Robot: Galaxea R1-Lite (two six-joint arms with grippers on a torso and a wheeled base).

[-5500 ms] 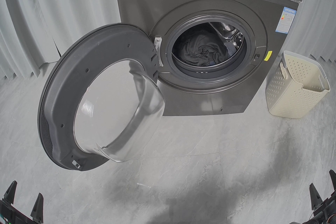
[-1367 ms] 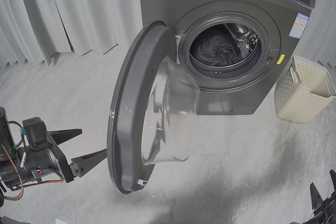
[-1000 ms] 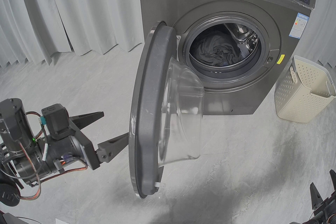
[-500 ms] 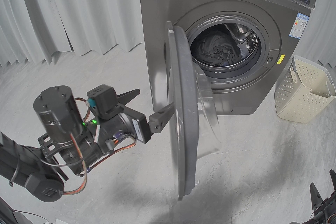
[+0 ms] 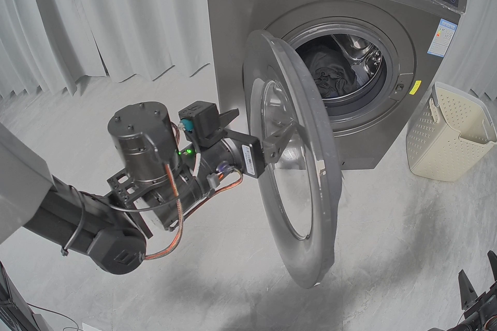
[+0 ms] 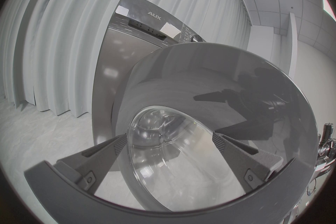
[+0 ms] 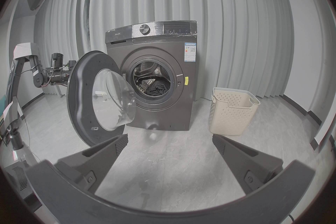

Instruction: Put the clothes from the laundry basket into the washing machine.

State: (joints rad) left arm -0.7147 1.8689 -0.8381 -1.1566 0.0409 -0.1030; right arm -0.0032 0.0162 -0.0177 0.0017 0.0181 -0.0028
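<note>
One grey washing machine [image 5: 248,11] fills the upper middle and upper right of the head view. Its single round door [image 5: 310,223] stands part-open in the centre of the frame, outer face turned to the left. One heap of dark clothes [image 5: 323,76] lies inside the drum [image 5: 357,50], just right of the door's upper rim; how many garments it holds cannot be told.

One cream perforated laundry basket [image 5: 429,140] sits on the grey floor [image 5: 393,234] at the right edge, just beside the machine's lower right corner.

The left gripper [image 5: 264,121] is at centre left, against the door's outer face. Its two fingers [image 5: 277,143] are spread wide; one tip touches the door beside the glass window, and the other points toward the machine's left side.

The right gripper [image 7: 168,137] sits low in the bottom right corner of the head view, well apart from the basket. Its two fingers [image 7: 101,156] are spread with nothing between them.

Pale pleated curtains [image 5: 129,1] hang at the upper left.
</note>
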